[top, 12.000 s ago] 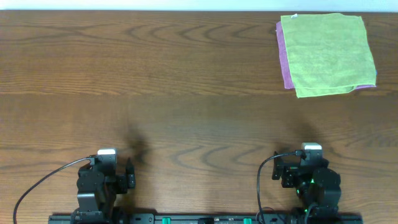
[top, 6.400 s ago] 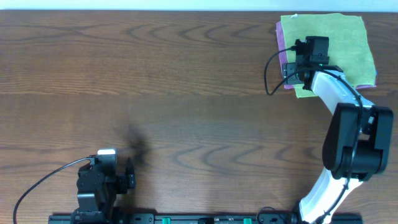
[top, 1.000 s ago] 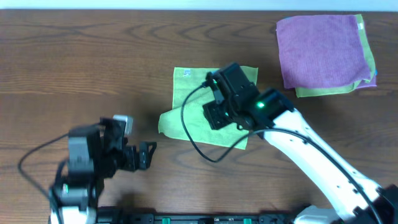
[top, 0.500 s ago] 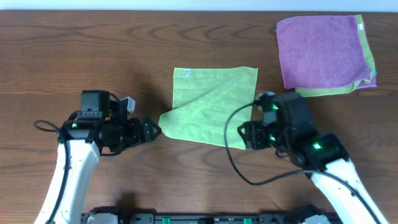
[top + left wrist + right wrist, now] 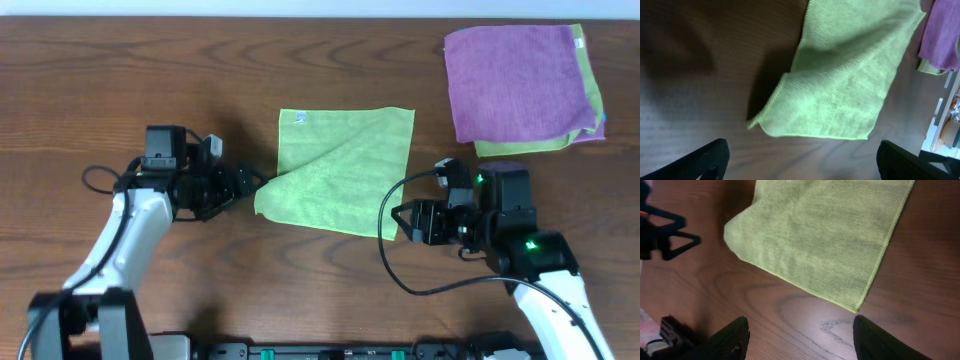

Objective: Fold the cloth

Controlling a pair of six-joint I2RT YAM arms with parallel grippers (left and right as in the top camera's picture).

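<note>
A lime-green cloth point(image 5: 340, 170) lies on the wooden table at the middle, its near-left corner lifted and curled. It also shows in the left wrist view point(image 5: 845, 85) and the right wrist view point(image 5: 825, 240). My left gripper point(image 5: 245, 185) is open and empty, just left of the curled corner, apart from it. My right gripper point(image 5: 403, 222) is open and empty, just off the cloth's near-right corner. In both wrist views the fingertips show wide apart at the bottom edge, the left gripper point(image 5: 802, 162) and the right gripper point(image 5: 800, 340), with bare table between them.
A purple cloth point(image 5: 515, 65) lies on a stack with a green cloth edge point(image 5: 590, 100) at the far right corner. The table's near edge carries the arm bases point(image 5: 320, 350).
Over the last second my right arm moved to the green cloth's near-right corner. My left arm came forward to the curled left corner.
</note>
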